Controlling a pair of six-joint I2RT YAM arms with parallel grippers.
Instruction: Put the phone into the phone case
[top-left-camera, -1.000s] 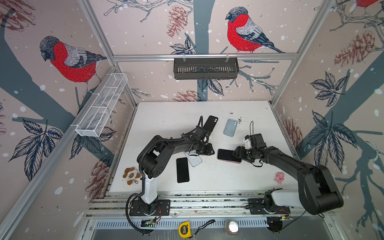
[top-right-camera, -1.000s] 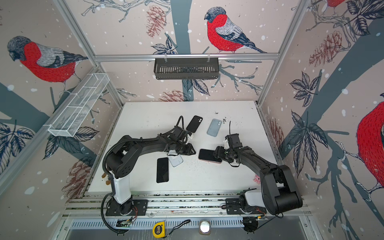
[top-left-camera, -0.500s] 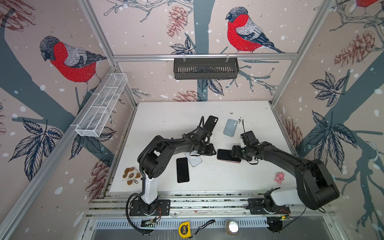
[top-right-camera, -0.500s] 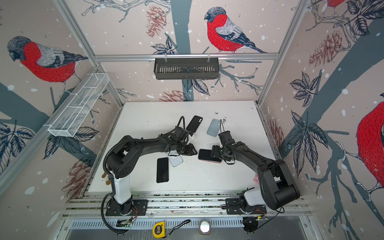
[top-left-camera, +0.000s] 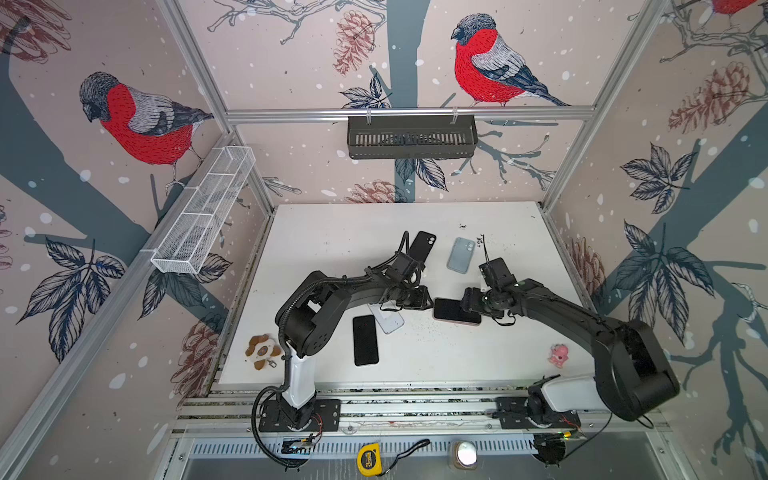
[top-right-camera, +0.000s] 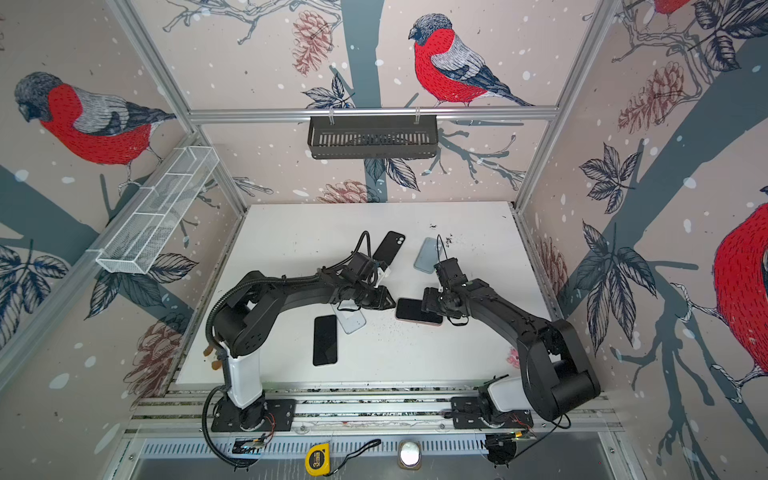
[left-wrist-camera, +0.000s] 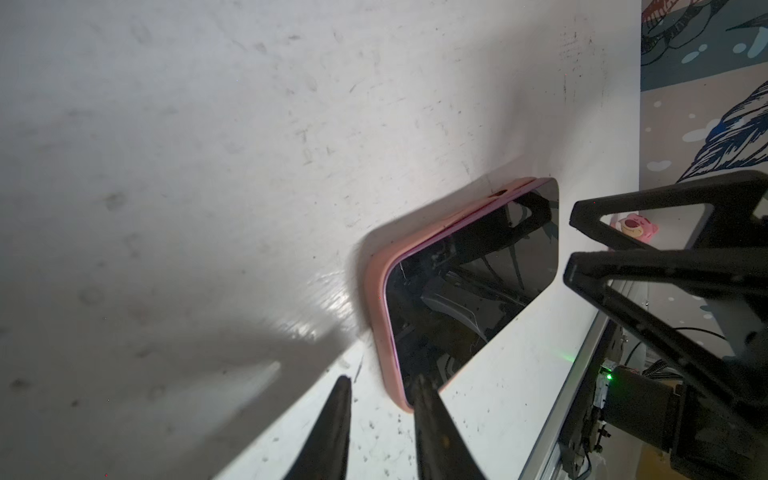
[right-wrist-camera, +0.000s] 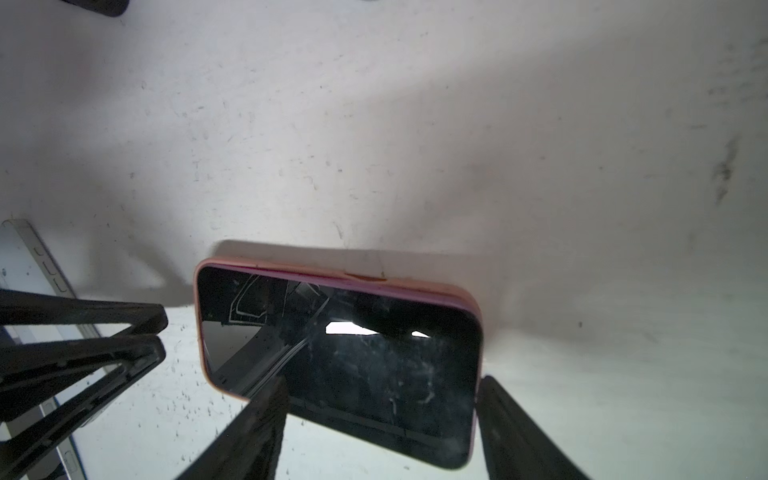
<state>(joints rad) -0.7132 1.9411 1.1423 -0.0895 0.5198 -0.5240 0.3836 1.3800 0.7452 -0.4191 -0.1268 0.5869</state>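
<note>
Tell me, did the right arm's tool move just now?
Yes. The right tool slid slightly left in a top view, farther over the pink-cased phone, which stayed put.

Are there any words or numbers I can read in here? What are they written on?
"3m": on the round label of the yellow tape measure, seen in both top views.
The smaller print on that label and the markings on the circuit board by the left arm's base are too small to read.
Nothing else shows readable text.

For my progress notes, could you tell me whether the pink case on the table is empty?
No, the left wrist view shows a dark-screened phone lying inside the pink case, screen up.
</note>
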